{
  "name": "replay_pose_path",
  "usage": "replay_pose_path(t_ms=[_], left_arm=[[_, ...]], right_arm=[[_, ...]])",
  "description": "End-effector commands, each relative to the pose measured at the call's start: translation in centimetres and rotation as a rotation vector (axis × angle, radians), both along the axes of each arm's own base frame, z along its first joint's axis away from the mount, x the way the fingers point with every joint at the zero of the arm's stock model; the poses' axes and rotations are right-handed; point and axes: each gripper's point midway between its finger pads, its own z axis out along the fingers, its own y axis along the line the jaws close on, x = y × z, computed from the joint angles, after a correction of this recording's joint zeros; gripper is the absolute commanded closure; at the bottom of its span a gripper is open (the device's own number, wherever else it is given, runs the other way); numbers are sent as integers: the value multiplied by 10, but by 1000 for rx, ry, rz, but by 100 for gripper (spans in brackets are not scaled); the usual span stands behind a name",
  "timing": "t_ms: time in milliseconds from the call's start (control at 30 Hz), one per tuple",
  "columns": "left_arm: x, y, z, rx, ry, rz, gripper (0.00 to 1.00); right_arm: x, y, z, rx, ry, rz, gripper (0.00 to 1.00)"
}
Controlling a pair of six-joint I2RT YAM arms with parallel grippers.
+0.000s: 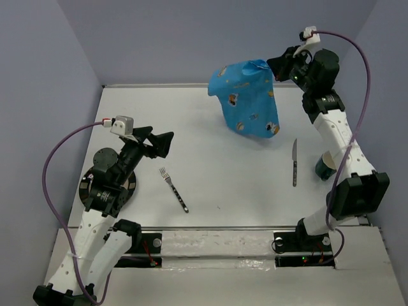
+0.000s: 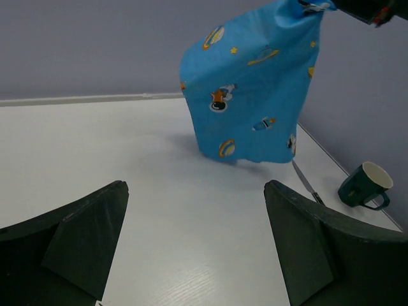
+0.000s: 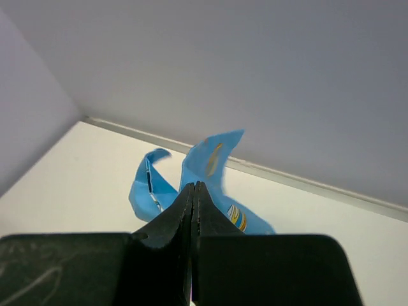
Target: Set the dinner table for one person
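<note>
The dinner table (image 1: 223, 166), a flat matte white top, fills the middle of the top view. It is closed in by pale lavender-grey walls on 3 sides, and a silver rail (image 1: 217, 227) runs along its lower edge. In the upper right, a blue space-print cloth (image 1: 248, 102) is pinched at 1 corner by the right gripper (image 1: 275, 67). The jaws are clamped fully together on the fabric and the cloth hangs down, its lower edge at or just above the table. The left gripper (image 1: 159, 137) is seen at centre left with its 2 fingers (image 2: 83, 229) spread wide and nothing held. A fork (image 1: 173, 189) lies lower centre and a knife (image 1: 294, 162) at right. A dark green mug (image 1: 325, 169) is partly hidden behind the right arm. A dark round disc (image 1: 89, 185) is partly covered by the left arm.
</note>
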Motion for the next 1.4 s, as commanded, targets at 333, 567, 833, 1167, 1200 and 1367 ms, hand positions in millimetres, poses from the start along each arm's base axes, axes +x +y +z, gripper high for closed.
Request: replay_pose_path(t_ms=[333, 567, 833, 1167, 1200, 1367], left_arm=[[17, 19, 0, -28, 33, 123, 1], [28, 11, -17, -17, 96, 102, 4], [35, 7, -31, -2, 139, 93, 17], [41, -38, -54, -37, 273, -28, 28], [38, -54, -54, -31, 278, -38, 29], [37, -100, -65, -22, 315, -39, 34]], right_arm=[[11, 5, -150, 173, 314, -11, 95], [3, 26, -165, 148, 409, -58, 30], [-84, 71, -242, -20, 519, -77, 36], [-143, -24, -289, -125, 612, -436, 45], [-148, -29, -298, -132, 643, -439, 38], [-153, -11, -320, -107, 736, -345, 39]])
